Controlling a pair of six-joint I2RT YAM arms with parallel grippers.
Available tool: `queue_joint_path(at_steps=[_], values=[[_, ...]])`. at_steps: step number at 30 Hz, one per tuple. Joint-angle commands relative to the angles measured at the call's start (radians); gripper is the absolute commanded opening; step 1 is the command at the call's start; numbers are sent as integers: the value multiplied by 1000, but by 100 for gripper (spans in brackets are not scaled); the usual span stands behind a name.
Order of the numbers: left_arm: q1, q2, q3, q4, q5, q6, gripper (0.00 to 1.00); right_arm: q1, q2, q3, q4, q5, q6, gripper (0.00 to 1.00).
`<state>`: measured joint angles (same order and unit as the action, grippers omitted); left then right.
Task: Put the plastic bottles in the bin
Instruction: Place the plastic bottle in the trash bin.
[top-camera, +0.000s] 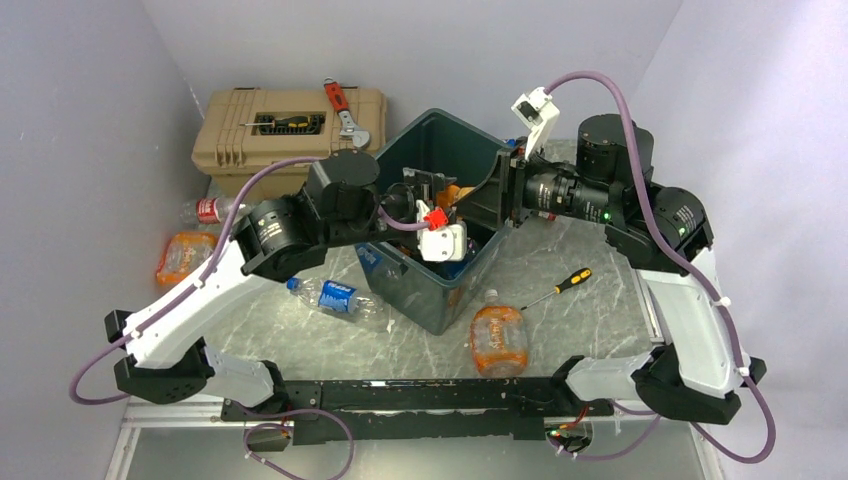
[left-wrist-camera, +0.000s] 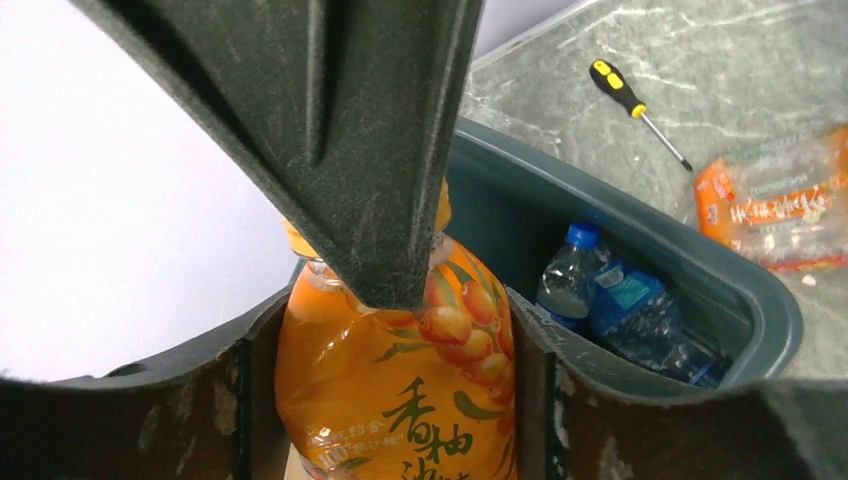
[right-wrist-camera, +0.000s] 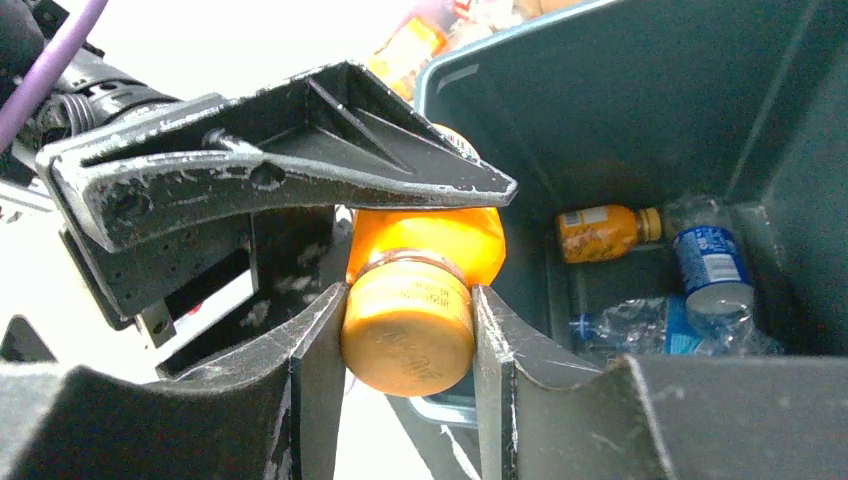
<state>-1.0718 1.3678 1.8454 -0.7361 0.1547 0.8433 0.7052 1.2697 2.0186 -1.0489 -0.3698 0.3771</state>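
A grey marbled table (top-camera: 590, 330) is seen from above, w/ the bin (top-camera: 440, 295) set near its ctr, opening upward. Both arms are reached in over the bin from opp. sides and are brought tip to tip above it.

Three bottles are shown lying on the bin floor: a small orange one (right-wrist-camera: 600, 232) and two blue-labelled ones (right-wrist-camera: 712, 265). Others are left on the table, e.g. a crushed orange-labelled bottle (top-camera: 497, 338) in front of the bin and a blue-labelled bottle (top-camera: 335, 297) to its left.

One orange bottle (left-wrist-camera: 400, 420) is held in the air btwn the two grippers, above the bin's opening and, as far as can be judged, just inside the rim. Its body is clamped on both sides by the left gripper (left-wrist-camera: 400, 330). Its orange cap (right-wrist-camera: 405, 340) is pinched by the right gripper (right-wrist-camera: 407, 300).

The long axis is laid approx. level and in line w/ both grippers, base toward the left wrist and cap toward the right. Neither arm can be called nearer, as the bottle is gripped by both. The bin lies straight below, so a release by both grippers is judged to be what the drop needs.
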Motion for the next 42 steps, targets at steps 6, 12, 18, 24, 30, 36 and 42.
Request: queue_joint_path(at_steps=[6, 12, 18, 24, 30, 36, 42], values=[[-13, -70, -133, 303, -98, -18, 26, 20, -203, -134, 245, 120, 66, 97], [-7, -131, -277, 598, -253, -102, 9, 19, -603, -593, 549, 497, 82, 100], [188, -97, -214, 603, -223, -564, 8, 19, -1017, -984, 678, 769, 106, 100], [334, 62, -83, 436, -78, -882, 5, 19, -1125, -1136, 568, 879, 156, 100], [423, 205, -38, 511, 140, -1046, 7, 19, -1210, -1250, 539, 946, 228, 100], [424, 331, -3, 620, 205, -1110, 10, 19, -1316, -1336, 506, 985, 333, 100], [424, 380, -47, 723, 268, -1121, 48, 19, -1398, -1365, 426, 1020, 375, 100]])
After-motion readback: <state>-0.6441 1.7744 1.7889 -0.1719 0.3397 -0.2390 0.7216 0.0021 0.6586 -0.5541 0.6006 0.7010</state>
